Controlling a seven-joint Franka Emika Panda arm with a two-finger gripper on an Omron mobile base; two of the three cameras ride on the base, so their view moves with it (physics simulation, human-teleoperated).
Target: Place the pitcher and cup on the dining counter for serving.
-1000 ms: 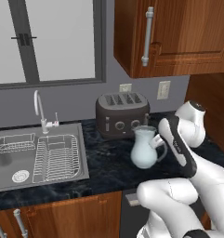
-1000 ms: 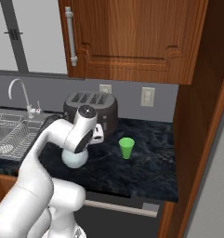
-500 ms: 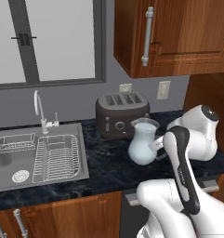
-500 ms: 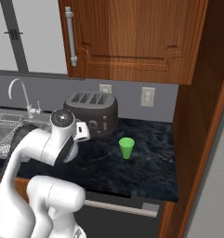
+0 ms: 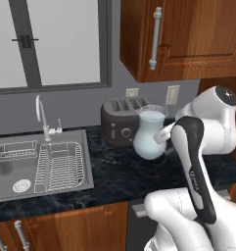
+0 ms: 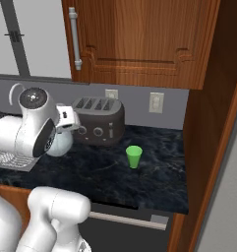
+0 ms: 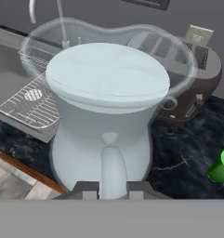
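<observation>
The pale translucent pitcher [image 5: 150, 133] hangs just above the black worktop in front of the toaster, holding a whitish liquid. My gripper [image 7: 112, 188] is shut on its loop handle [image 7: 112, 167], with one dark fingertip on each side. In the right base view the pitcher [image 6: 61, 143] is half hidden behind my white arm. The small green cup [image 6: 134, 156] stands upright on the worktop to the right of the toaster, apart from the pitcher, and also shows at the hand view's right edge [image 7: 221, 167]. The dining counter is out of view.
A dark toaster [image 5: 120, 120] stands close behind the pitcher against the wall. A steel sink [image 5: 41, 162] with a rack and a faucet [image 5: 41, 115] lies to the left. Wooden wall cabinets [image 5: 188, 39] hang overhead, and a tall wooden panel [image 6: 213, 123] closes the worktop's right end.
The pitcher has risen off the worktop in my grip, and my arm has folded back and upward with it. The cup and toaster have stayed put.
</observation>
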